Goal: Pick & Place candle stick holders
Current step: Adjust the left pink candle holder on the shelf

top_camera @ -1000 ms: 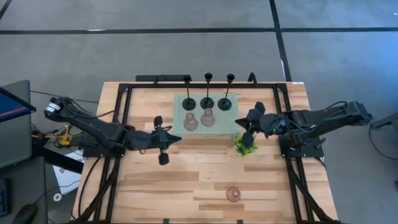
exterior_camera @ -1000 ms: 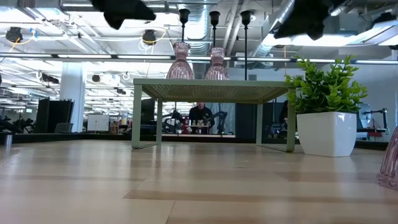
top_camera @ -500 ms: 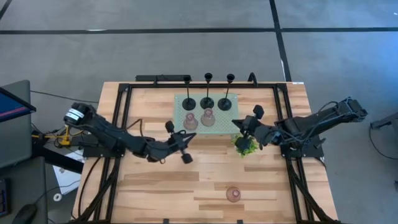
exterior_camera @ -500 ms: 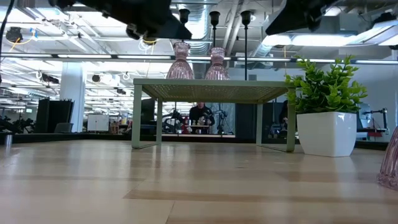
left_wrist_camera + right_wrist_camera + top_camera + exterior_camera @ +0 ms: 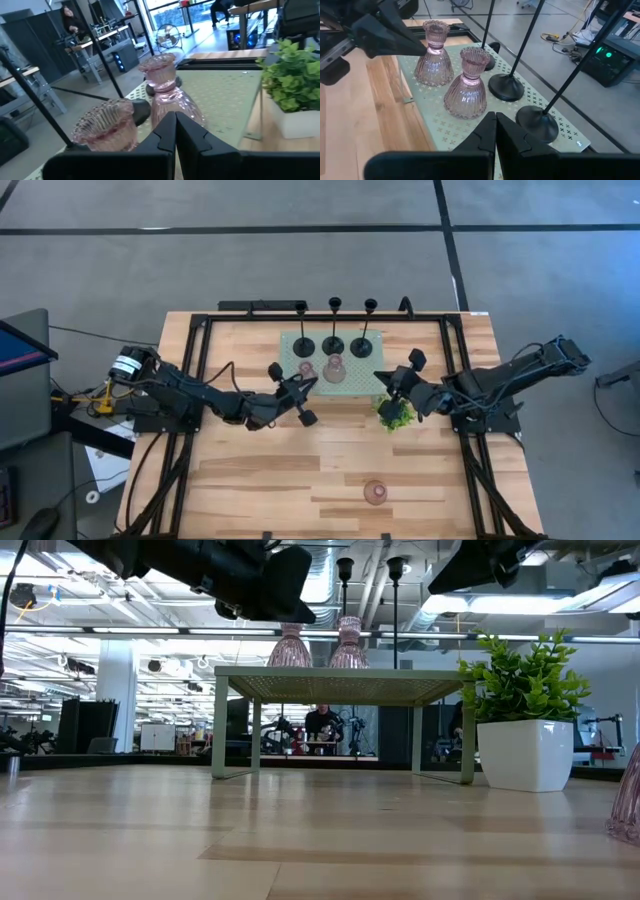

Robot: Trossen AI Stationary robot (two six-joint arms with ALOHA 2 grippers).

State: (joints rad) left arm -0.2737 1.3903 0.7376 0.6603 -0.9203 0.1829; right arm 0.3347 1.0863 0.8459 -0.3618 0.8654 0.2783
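Three black candle stick holders (image 5: 333, 340) stand by their disc bases along the far side of the pale green tray (image 5: 352, 383). Two pink glass holders (image 5: 307, 372) (image 5: 335, 368) stand on its near side, and a third (image 5: 375, 492) stands on the table near the front edge. My left gripper (image 5: 312, 381), shut and level, has its tip right beside the left pink holder (image 5: 434, 55). My right gripper (image 5: 380, 378), shut, hangs above the tray's right end and holds nothing. My left gripper has its shut fingertips (image 5: 422, 48) at the neck of the left pink holder (image 5: 436, 46), coming level from the table's left. I cannot tell whether they touch the glass. The holder stands upright on the tray.
A small green plant (image 5: 395, 413) in a white pot (image 5: 525, 755) stands on the table just off the tray's near right corner, under my right arm. The tray is a raised stand on thin legs (image 5: 218, 725). Bare wood lies left of and in front of the tray.
My left gripper has gone toward the table's right and far edge, sinking a little and tipping to level, and has come up beside the left pink holder. My right gripper first shifted slightly left over the tray's right end, then kept still. No holder has moved.
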